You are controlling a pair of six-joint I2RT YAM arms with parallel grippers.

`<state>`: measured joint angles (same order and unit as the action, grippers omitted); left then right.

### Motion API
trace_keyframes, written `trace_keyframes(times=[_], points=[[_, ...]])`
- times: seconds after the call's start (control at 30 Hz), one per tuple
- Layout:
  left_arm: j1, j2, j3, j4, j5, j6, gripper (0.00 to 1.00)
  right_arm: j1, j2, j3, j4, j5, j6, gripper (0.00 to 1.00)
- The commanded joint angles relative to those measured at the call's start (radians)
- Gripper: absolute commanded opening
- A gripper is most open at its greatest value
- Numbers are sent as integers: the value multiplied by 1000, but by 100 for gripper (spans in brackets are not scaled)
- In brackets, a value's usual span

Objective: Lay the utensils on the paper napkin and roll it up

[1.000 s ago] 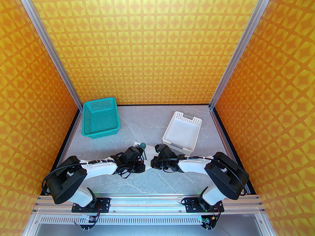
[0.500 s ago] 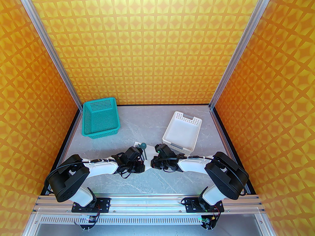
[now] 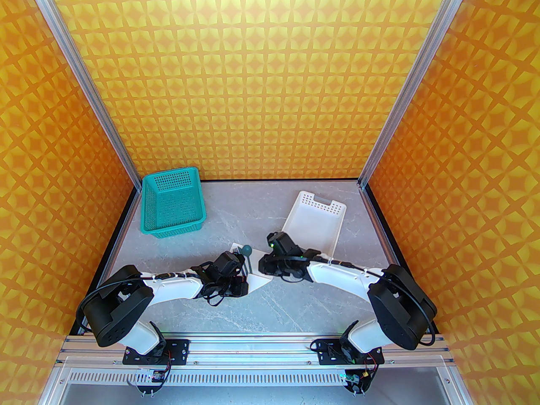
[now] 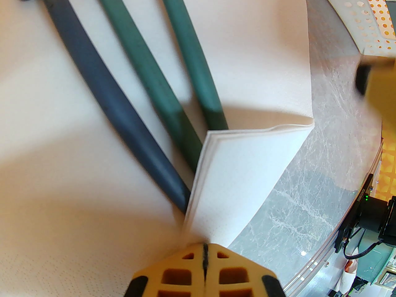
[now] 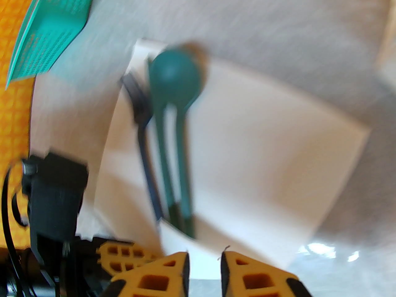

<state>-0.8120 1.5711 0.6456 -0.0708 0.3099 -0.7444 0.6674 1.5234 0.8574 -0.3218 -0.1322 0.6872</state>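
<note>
The left arm (image 3: 168, 285) is reaching in from the near left corner of the worktop (image 3: 274, 310), elbow bent outward and wrist pointing toward the middle. The right arm (image 3: 337, 274) is mirroring it from the near right corner, its wrist crossing the near rim of a white perforated tray (image 3: 314, 222). A teal basket (image 3: 173, 203) is sitting by the far left corner.

The paper napkin (image 4: 263, 57) is lying white and flat around the middle of the worktop, between the two wrists. One of its near corners is folding up and over, showing several thin plies along the flap's edge. The utensils (image 4: 139, 57) are resting on it side by side, slim dark handles fanning slightly, with the spoon's round bowl pointing toward the far edge. The flap is covering the ends of two handles, and the third is ending right at the flap's edge.

The left end effector (image 4: 204, 252) is clenched, pinching the raised flap of the napkin just beside the handle ends. The right end effector (image 5: 204, 261) is released, its jaws standing slightly apart with nothing between them, hovering just short of the napkin's near edge and the handle tips.
</note>
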Motion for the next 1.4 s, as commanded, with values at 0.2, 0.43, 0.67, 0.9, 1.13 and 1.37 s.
trace_keyframes(times=[0.2, 0.43, 0.67, 0.9, 1.13, 1.37], points=[[7, -6, -14, -26, -22, -10, 0, -6, 126, 109, -114, 155, -63, 39], [7, -10, -18, -25, -23, -13, 0, -21, 169, 125, -112, 214, -65, 48], [7, -10, -18, -25, -23, -12, 0, -40, 209, 122, -84, 189, -68, 56], [7, -11, -20, -25, -23, -13, 0, -40, 239, 128, -58, 154, -75, 59], [7, -10, -20, -21, -23, -13, 0, -29, 236, 148, -65, 144, -79, 59], [7, -7, -20, -20, -24, -12, 0, 12, 274, 188, -75, 126, -55, 59]])
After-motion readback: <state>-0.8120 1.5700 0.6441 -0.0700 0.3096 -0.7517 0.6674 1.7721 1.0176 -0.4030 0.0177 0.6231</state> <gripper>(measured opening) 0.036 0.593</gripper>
